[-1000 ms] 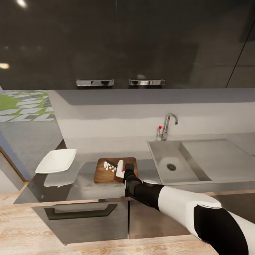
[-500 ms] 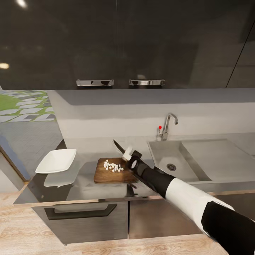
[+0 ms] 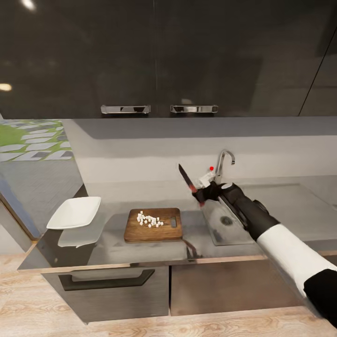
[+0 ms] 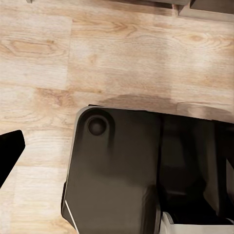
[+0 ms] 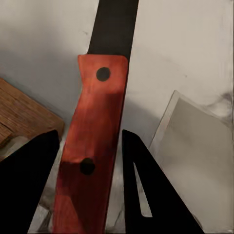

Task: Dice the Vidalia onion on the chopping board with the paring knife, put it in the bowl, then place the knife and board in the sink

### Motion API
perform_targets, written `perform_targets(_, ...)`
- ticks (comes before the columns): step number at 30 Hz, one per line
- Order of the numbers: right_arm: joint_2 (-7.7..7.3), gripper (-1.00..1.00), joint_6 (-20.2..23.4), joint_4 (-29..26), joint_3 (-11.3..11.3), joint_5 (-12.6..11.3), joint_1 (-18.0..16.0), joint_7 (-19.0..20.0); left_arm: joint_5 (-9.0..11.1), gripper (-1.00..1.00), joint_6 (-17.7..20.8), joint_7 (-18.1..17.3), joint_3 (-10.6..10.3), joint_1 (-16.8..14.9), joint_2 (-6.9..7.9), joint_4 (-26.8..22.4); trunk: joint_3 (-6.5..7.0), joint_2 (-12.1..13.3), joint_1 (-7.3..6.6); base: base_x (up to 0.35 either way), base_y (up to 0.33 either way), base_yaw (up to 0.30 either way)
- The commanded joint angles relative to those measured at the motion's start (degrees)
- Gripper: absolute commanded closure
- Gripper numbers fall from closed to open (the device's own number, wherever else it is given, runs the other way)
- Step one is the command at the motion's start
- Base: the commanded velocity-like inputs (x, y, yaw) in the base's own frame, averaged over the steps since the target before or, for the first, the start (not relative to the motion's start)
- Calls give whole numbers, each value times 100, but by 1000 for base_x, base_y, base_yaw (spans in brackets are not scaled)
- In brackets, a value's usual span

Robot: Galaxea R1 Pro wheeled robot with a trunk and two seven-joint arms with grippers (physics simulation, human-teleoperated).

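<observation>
My right gripper (image 3: 201, 189) is shut on the paring knife (image 3: 184, 174), held in the air above the left rim of the sink (image 3: 288, 203), blade pointing up and to the left. In the right wrist view the red handle (image 5: 92, 131) sits between my two black fingers (image 5: 29, 185). The chopping board (image 3: 159, 231) lies on the countertop (image 3: 107, 248), left of the sink, with several small white onion dice (image 3: 149, 220) on it. The white square bowl (image 3: 75, 211) sits at the counter's left end. One black fingertip (image 4: 9, 151) of the left gripper shows over the wooden floor.
The chrome tap (image 3: 223, 164) with its red knob (image 3: 211, 168) stands just behind the held knife. Dark wall cabinets with chrome handles (image 3: 125, 109) hang above. A corner of the board (image 5: 24, 114) and the sink's edge (image 5: 190, 141) appear past the knife.
My right arm lifted the knife off the board and swung it up and right, to above the sink's left rim. The dice stay on the board.
</observation>
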Motion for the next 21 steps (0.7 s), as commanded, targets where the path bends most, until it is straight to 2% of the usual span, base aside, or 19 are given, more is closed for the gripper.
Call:
perform_targets(1,-119,100,33,-2,-153,-85,-7,148,51,-100,2,-49,19,0,-5,-6,-12,-12,4,0,0,0)
perform_targets(4,-390,100,8,91,-475,-83,-7,530,51,-100,2,-49,19,0,-5,9,-12,-12,4,0,0,0)
perform_targets(6,-524,100,-4,222,-538,-90,-7,665,51,-100,2,-49,19,0,-5,20,-12,-12,4,0,0,0)
perform_targets(8,-648,100,-25,588,-590,-102,-7,828,51,-100,2,-49,19,0,-5,33,-12,-12,4,0,0,0)
perform_targets(11,-701,100,-223,1060,-616,-108,-7,918,52,-100,2,-49,19,0,-5,43,-12,-12,4,0,0,0)
perform_targets(17,-721,100,-1138,2069,-624,-123,-7,956,51,-100,2,-49,19,0,-5,104,-12,-12,4,0,0,0)
perform_targets(21,-729,100,-1637,2548,-624,-351,-7,957,51,-100,2,-49,19,0,-5,109,-12,-12,4,0,0,0)
